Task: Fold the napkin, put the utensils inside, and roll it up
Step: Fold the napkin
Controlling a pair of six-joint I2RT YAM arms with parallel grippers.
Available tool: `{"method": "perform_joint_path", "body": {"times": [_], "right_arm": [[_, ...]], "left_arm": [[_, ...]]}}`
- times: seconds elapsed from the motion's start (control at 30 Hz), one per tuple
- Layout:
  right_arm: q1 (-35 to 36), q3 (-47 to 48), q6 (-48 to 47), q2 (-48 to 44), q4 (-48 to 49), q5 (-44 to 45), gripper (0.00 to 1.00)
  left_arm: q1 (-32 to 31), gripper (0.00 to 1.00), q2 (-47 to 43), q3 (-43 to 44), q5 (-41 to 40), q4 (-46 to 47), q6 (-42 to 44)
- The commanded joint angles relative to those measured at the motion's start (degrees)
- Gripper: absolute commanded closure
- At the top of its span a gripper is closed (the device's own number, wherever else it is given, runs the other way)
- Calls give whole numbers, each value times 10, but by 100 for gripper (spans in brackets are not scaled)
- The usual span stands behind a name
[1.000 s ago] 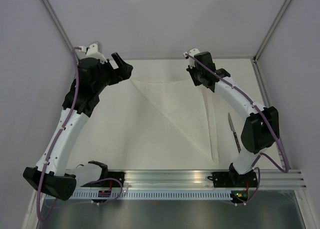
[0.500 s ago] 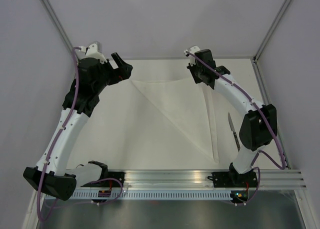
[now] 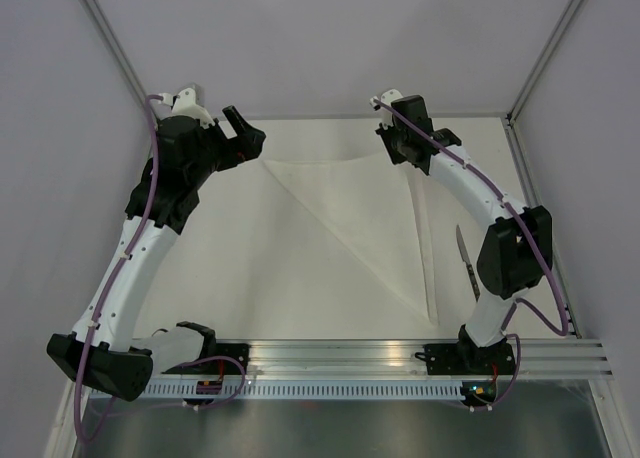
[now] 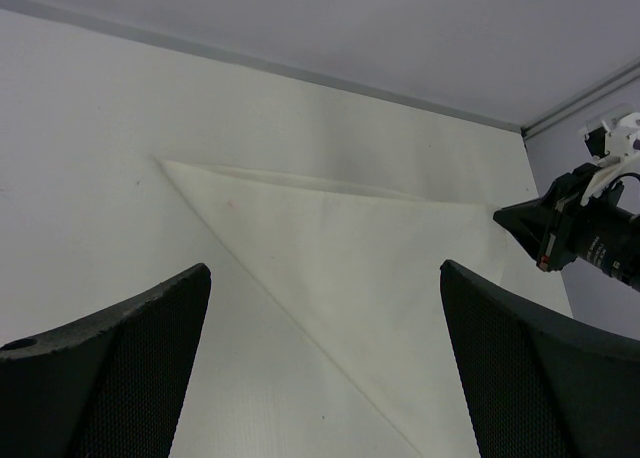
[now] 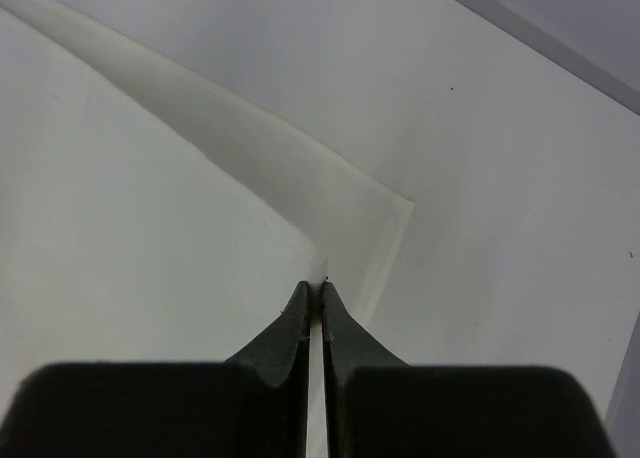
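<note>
The white napkin (image 3: 365, 218) lies folded into a triangle, its long fold running from the far left to the near right. My right gripper (image 3: 408, 166) is shut on the upper layer's corner at the far right; in the right wrist view a sliver of napkin (image 5: 150, 208) shows between the closed tips of the right gripper (image 5: 320, 286). The lower layer's corner pokes out just beyond. My left gripper (image 3: 248, 133) hovers open over the far left corner, the napkin (image 4: 340, 238) lying below the open left gripper (image 4: 325, 268). The knife (image 3: 466, 263) lies right of the napkin.
The right arm's elbow (image 3: 515, 253) hangs beside the knife. The back wall (image 3: 330, 48) rises just behind both grippers. A metal rail (image 3: 400, 353) with the arm bases runs along the near edge.
My right gripper has moved slightly farther back and to the right with the napkin's corner in it. The left arm has not moved.
</note>
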Motion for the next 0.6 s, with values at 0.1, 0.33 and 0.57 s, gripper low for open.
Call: {"method": "perform_joint_path", "body": {"times": [0.1,0.33,0.57], "right_arm": [[-8,38,-12,14,-19,33,100],[-12,44,-15,23,-20,32,100],[-17,53,-16,31,-21,35,99]], "left_arm": [[5,0,2,0,9,26,-16],[5,0,3,1,10,26,-16],[5,0,3,1,10,26,-16]]}}
